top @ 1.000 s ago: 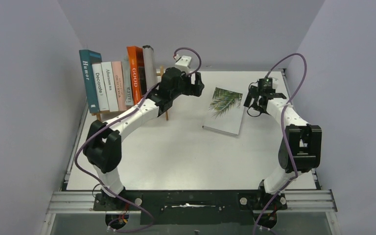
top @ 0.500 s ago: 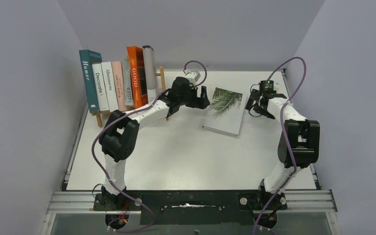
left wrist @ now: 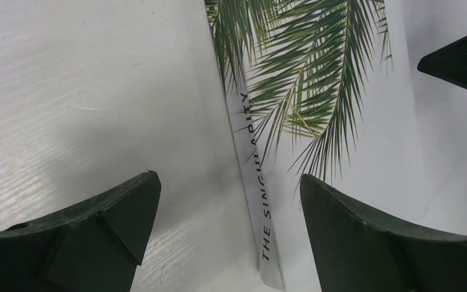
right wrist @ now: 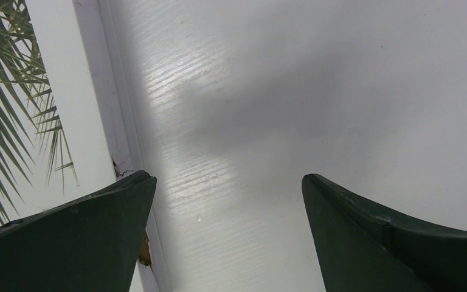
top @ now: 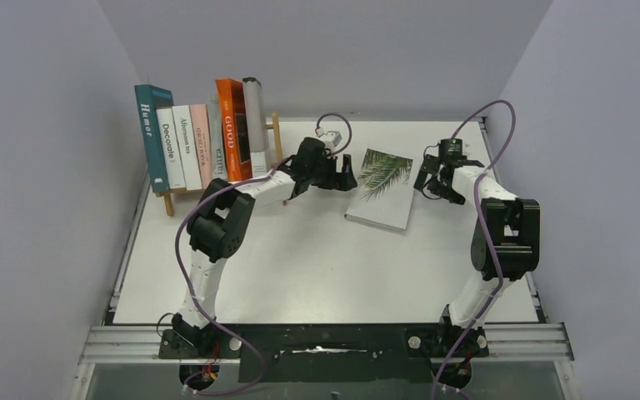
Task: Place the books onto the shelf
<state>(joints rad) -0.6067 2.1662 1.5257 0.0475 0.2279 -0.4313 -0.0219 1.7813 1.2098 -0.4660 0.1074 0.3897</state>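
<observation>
A white book with a green palm-leaf cover (top: 381, 190) lies flat on the table, right of centre. My left gripper (top: 343, 177) hangs open at its left edge; in the left wrist view the spine (left wrist: 252, 158) runs between my open left gripper (left wrist: 228, 177). At the book's right edge my right gripper (top: 431, 185) stands open over bare table (right wrist: 228, 177), with the book's edge (right wrist: 106, 109) by its left finger. Several books, among them teal "Humor" (top: 146, 133), "Decorate" (top: 167, 146) and orange "GOOD" (top: 230, 129), stand upright on the wooden shelf (top: 276, 137) at the back left.
Purple-grey walls close in the table on the left, back and right. The shelf's leg (top: 167, 202) stands near the table's left edge. Cables loop above both wrists. The right gripper's dark finger (left wrist: 462, 58) shows at the top right of the left wrist view.
My left arm has come down by the palm-leaf book's left edge, its jaws a little wider. The right gripper has shifted slightly by the book's right edge.
</observation>
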